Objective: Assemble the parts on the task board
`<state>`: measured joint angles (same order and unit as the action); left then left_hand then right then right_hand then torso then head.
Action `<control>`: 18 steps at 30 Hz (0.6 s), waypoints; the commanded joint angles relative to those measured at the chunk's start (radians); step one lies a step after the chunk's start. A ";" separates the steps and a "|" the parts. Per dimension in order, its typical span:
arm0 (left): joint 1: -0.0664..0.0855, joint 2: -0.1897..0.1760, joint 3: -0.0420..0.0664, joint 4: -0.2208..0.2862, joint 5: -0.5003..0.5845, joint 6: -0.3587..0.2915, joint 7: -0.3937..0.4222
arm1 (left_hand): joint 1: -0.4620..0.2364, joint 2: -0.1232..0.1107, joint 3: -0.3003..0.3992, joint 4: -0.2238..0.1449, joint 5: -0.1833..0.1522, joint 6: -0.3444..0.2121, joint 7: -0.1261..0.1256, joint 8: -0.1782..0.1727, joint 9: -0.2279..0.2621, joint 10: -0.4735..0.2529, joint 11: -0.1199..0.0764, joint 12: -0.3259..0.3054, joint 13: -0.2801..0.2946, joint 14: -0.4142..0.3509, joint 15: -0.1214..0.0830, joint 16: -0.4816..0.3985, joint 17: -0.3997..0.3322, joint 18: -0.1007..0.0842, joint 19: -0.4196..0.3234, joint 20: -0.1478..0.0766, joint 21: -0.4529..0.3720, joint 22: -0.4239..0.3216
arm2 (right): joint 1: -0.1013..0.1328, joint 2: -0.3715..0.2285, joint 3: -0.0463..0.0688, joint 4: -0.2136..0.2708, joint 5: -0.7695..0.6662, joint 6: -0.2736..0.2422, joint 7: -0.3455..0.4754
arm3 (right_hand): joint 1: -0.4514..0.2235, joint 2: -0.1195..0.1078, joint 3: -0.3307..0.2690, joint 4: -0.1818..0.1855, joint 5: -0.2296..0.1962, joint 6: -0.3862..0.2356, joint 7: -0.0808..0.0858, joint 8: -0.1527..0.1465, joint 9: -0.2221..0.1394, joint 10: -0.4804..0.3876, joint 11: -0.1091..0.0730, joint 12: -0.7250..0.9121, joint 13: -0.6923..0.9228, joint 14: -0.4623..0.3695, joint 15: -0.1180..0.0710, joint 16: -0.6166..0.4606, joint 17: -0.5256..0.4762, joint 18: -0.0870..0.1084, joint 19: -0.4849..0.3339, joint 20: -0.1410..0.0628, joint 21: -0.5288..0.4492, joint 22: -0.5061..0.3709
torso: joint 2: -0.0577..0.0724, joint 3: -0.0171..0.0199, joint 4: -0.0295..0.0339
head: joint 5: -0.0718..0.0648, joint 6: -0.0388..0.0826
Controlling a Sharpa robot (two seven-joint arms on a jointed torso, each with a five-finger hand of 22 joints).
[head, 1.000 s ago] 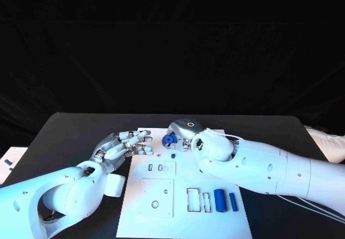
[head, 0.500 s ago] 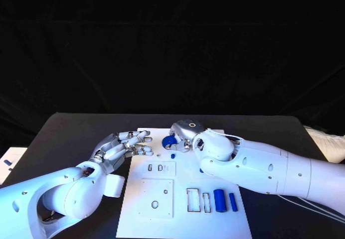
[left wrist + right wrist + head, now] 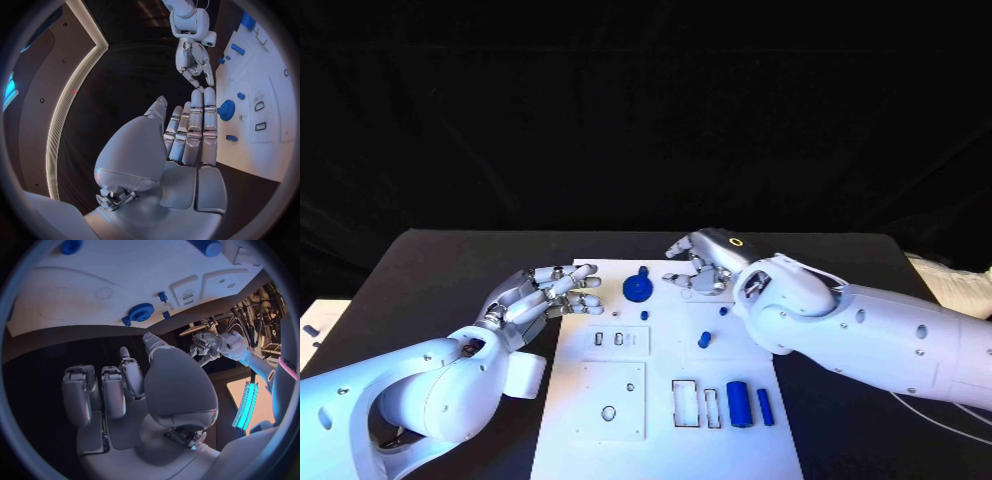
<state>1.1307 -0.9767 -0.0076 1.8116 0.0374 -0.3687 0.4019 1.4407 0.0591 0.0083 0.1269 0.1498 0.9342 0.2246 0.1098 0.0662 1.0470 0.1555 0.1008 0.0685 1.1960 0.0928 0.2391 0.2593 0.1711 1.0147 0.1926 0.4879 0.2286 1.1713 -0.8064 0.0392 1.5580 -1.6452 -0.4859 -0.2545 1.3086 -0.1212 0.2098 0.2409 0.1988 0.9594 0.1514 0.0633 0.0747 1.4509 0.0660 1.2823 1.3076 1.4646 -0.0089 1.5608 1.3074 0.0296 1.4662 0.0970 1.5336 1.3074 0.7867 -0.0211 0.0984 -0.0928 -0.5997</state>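
Observation:
The white task board (image 3: 668,440) lies in the middle of the table. A blue gear (image 3: 638,289) sits on its far end with a small blue peg (image 3: 643,270) just behind it; the gear (image 3: 226,109) (image 3: 141,313) is free of both hands. My right hand (image 3: 701,265) hovers just right of the gear, fingers loosely apart and holding nothing. At the board's left edge, my left hand (image 3: 548,295) is spread with its fingertips near the gear, also holding nothing. Two blue cylinders (image 3: 738,403) lie at the near right beside two rectangular slots (image 3: 687,402).
Small blue pieces lie on the board: one (image 3: 645,315) below the gear, two (image 3: 724,311) (image 3: 705,339) near my right forearm. A raised white plate (image 3: 615,398) with holes sits at the near left. Black table (image 3: 459,270) surrounds the board.
My right hand has let go of the blue gear, which now sits on the board, and has drawn off to the right. The left hand stays about where it was.

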 commanded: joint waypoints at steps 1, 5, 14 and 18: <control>0.001 -0.004 0.001 0.005 0.001 0.020 0.006 | 0.006 -0.002 -0.002 -0.006 -0.005 0.004 0.001 -0.004 -0.001 0.004 0.004 -0.004 -0.001 0.004 -0.002 -0.007 0.002 0.008 -0.006 -0.002 0.006 0.001 | 0.006 -0.067 0.002 0.010 0.346 0.016 0.255 | 0.065 -0.006 0.013 -0.051 -0.001 -0.004 0.004 0.000 -0.002 -0.012 -0.001 -0.010 0.064 0.101 0.002 -0.002 0.240 -0.008 0.047 0.004 -0.007 0.168 | -0.002 0.0015 -0.0151 | -0.001 0.005; 0.001 -0.006 0.001 0.005 0.001 0.021 0.007 | 0.006 -0.002 -0.002 -0.006 -0.005 0.004 0.001 -0.004 -0.001 0.004 0.004 -0.004 -0.001 0.004 -0.002 -0.007 0.002 0.008 -0.006 -0.002 0.006 0.001 | 0.004 -0.142 0.004 0.004 0.467 0.065 0.336 | 0.094 -0.016 0.009 -0.084 0.001 0.002 0.004 0.003 0.000 -0.012 -0.001 -0.009 0.066 0.102 0.003 0.001 0.246 -0.007 0.044 0.004 -0.009 0.164 | -0.001 0.0064 -0.0252 | 0.000 0.010; 0.001 -0.007 0.001 -0.007 0.001 0.025 0.008 | 0.006 -0.002 -0.002 -0.006 -0.006 0.004 0.001 -0.004 -0.001 0.004 0.004 -0.004 -0.001 0.004 -0.002 -0.007 0.002 0.008 -0.006 -0.002 0.006 0.002 | -0.030 -0.230 0.004 -0.012 0.491 0.087 0.381 | 0.094 -0.027 -0.007 -0.096 0.013 -0.007 0.006 -0.001 -0.003 -0.012 0.001 -0.011 0.065 0.103 0.004 0.003 0.250 -0.008 0.046 0.005 -0.008 0.166 | -0.002 0.0172 -0.0390 | 0.000 0.010; 0.001 -0.007 0.000 -0.013 0.001 0.026 0.009 | 0.006 -0.002 -0.002 -0.006 -0.006 0.004 0.001 -0.004 -0.001 0.004 0.004 -0.004 -0.001 0.004 -0.002 -0.007 0.002 0.008 -0.006 -0.002 0.006 0.002 | -0.045 -0.238 0.004 -0.025 0.477 0.090 0.383 | 0.093 -0.027 -0.009 -0.096 0.014 -0.008 0.006 -0.001 -0.003 -0.012 0.001 -0.011 0.065 0.103 0.004 0.003 0.250 -0.008 0.046 0.005 -0.009 0.166 | -0.001 0.0165 -0.0366 | -0.001 0.009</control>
<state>1.1307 -0.9840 -0.0077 1.7993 0.0374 -0.3650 0.4020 1.4407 0.0591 0.0083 0.1269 0.1498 0.9343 0.2246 0.1099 0.0662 1.0470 0.1555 0.1008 0.0686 1.1960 0.0928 0.2391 0.2599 0.1713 1.0147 0.1926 0.4879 0.2289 1.1302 -1.0439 0.0431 1.5346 -1.1858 -0.4254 0.0853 1.4005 -0.1395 0.2058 0.1458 0.2073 0.9557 0.1551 0.0633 0.0731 1.4452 0.0644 1.2756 1.3080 1.4646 -0.0090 1.5608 1.3081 0.0295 1.4661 0.0970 1.5288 1.3081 0.7846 -0.0058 0.0628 -0.0934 -0.5899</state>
